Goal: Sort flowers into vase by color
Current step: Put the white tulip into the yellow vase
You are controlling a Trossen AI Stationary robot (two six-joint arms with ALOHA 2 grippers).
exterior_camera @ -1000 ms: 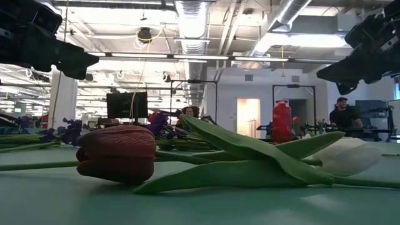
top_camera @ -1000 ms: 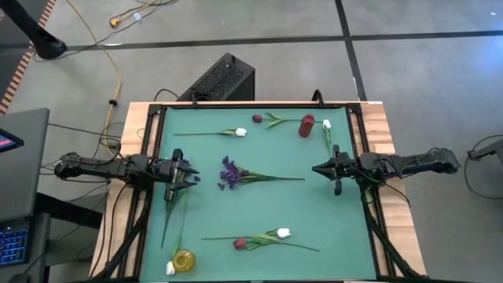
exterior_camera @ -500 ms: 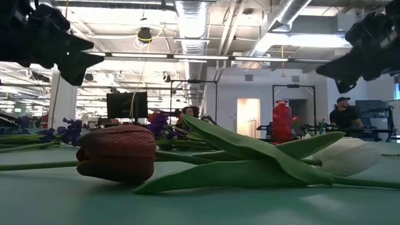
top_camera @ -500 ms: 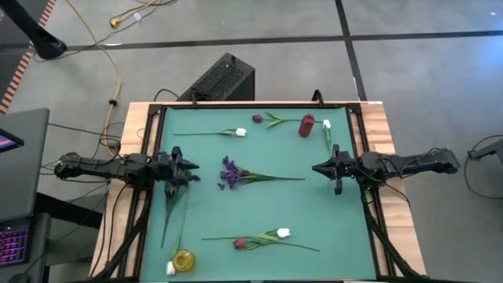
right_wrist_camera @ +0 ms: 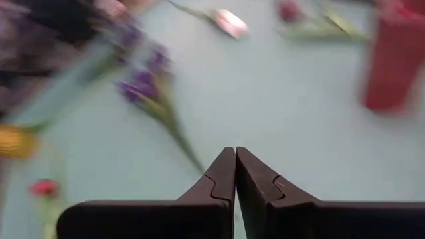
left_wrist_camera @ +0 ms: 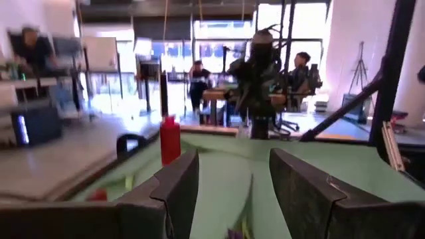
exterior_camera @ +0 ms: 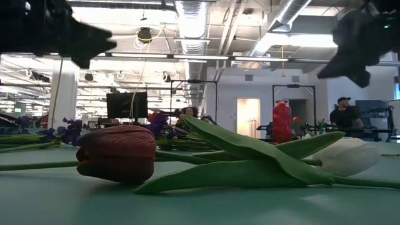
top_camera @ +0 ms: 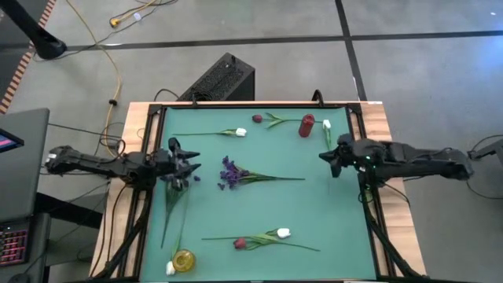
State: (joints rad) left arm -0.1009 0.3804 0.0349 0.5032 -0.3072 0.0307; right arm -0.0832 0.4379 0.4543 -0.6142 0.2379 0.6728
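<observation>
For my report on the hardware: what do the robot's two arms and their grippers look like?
Both arms are dark, slim and jointed, with black cables along them. The left gripper and the right gripper each have two dark, flat fingers of matte plastic; a notched step marks the inner edge of each finger. Small white markings are visible.

Green table (top_camera: 314, 212) bears scattered flowers (top_camera: 259, 239), red vase (top_camera: 306, 126), yellow vase (top_camera: 183, 260).

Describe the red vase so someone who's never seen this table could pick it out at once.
Start at the green table mat and go to its far edge, toward the right arm's side. The red vase stands upright there, between a dark red tulip with its green stem and a white tulip. It is the only solid red cylinder; the yellow vase sits at the opposite near corner.
</observation>
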